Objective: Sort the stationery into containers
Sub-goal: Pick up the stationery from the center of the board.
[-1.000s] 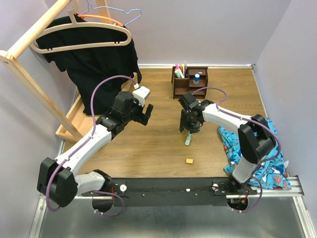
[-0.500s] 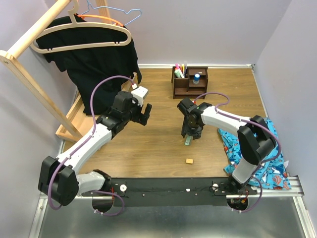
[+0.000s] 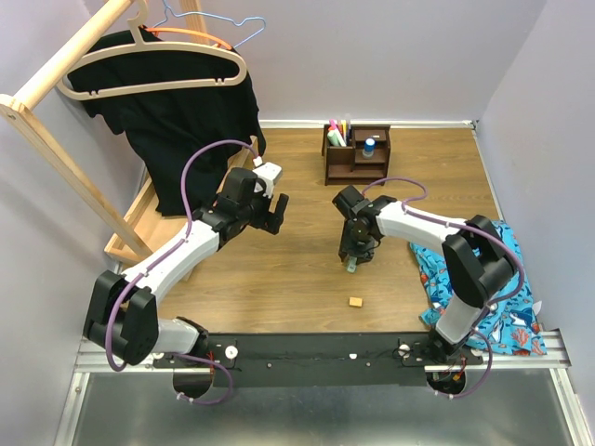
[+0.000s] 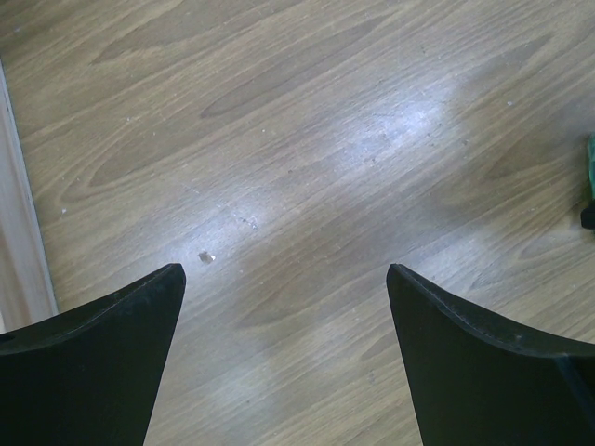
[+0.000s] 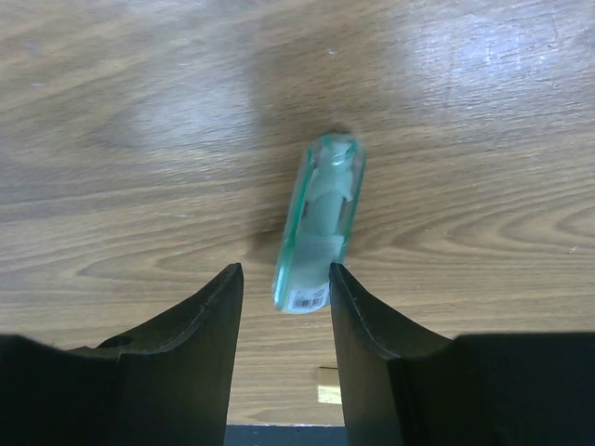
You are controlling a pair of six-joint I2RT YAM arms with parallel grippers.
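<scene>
Now lower over the wooden table (image 3: pixel 279 279), the right arm has brought the right gripper (image 3: pixel 353 253) down around the green highlighter (image 3: pixel 352 265), which lies flat mid-table, well short of the dark organizer (image 3: pixel 356 153) at the far edge. Its jaws have narrowed to straddle one end of the pen, though a sliver of gap remains, so a firm grip looks moments away. Left of it, the left gripper (image 3: pixel 275 212) hangs spread wide over bare wood. Nearer the bases, the small eraser (image 3: pixel 355 301) awaits sorting.
</scene>
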